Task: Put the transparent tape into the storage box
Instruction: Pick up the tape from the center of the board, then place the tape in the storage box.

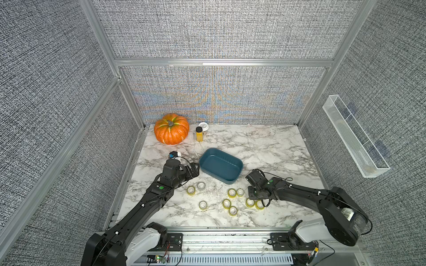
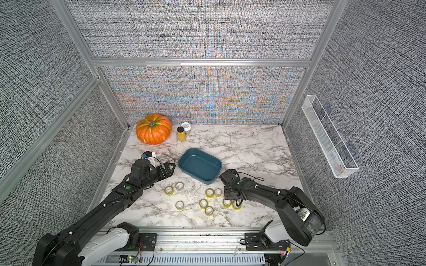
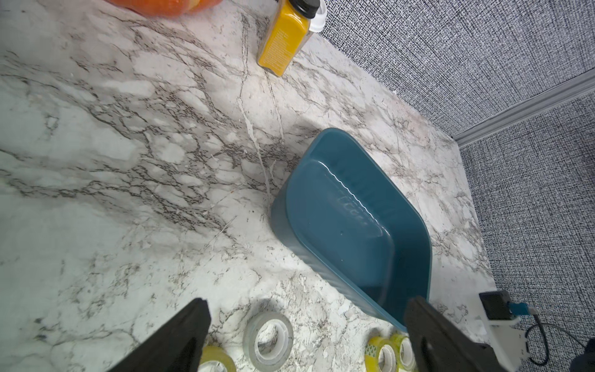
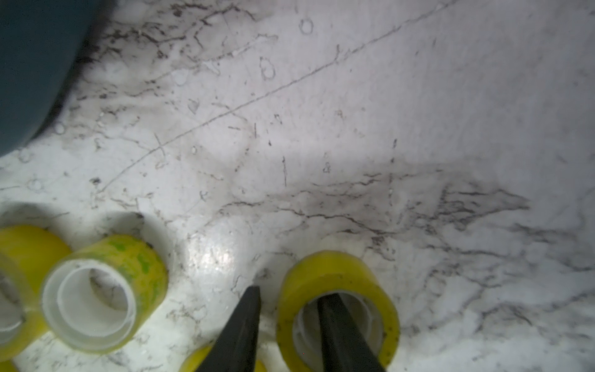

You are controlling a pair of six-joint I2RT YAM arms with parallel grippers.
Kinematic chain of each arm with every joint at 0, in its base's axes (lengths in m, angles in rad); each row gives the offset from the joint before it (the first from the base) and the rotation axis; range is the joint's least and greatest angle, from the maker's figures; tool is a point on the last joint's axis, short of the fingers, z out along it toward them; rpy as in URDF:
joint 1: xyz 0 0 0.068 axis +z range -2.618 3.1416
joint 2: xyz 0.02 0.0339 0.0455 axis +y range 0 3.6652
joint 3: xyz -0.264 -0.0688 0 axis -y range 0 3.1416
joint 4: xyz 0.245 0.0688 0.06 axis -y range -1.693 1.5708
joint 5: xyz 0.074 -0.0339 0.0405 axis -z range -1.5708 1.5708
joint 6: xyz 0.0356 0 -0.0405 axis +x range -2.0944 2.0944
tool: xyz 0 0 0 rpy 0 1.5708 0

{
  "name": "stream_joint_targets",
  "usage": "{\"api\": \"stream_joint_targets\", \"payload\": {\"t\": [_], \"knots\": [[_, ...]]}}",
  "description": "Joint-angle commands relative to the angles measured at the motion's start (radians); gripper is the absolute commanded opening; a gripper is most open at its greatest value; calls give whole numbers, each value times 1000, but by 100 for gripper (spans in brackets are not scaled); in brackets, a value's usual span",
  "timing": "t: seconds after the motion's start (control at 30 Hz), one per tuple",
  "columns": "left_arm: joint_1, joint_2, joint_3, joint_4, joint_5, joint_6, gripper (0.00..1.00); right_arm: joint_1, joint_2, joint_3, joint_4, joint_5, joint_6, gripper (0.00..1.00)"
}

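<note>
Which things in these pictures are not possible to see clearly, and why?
- Right hand: in both top views its own wrist hides the fingertips; whether it clamps the yellow tape roll is unclear.
- White-lidded jar: yellow bottle hides part of its body, both top views.
- Storage box: right wrist view shows only a blurred corner.

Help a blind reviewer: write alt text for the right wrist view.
Two black fingers straddle the wall of a yellow-tinted transparent tape roll, one inside its core, one just outside, on a white marble-patterned tabletop. More such rolls lie alongside; the corner of a dark teal plastic storage box shows.
</note>
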Motion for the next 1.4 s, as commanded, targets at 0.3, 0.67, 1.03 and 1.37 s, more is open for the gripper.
{"api": "stream_joint_targets", "payload": {"t": [0.3, 0.67, 1.03, 1.37], "knots": [[-16, -86, 50, -101, -25, -10, 99, 2, -130, 11, -89, 42, 21, 0], [-108, -153, 94, -238, 22, -56, 99, 2, -346, 81, -46, -90, -36, 0], [-169, -93, 316, -443, -76, 66, 99, 0, -411, 193, -25, -156, -186, 0], [-170, -122, 367, -388, -98, 126, 99, 1, -189, 315, 21, -236, -244, 0]]}}
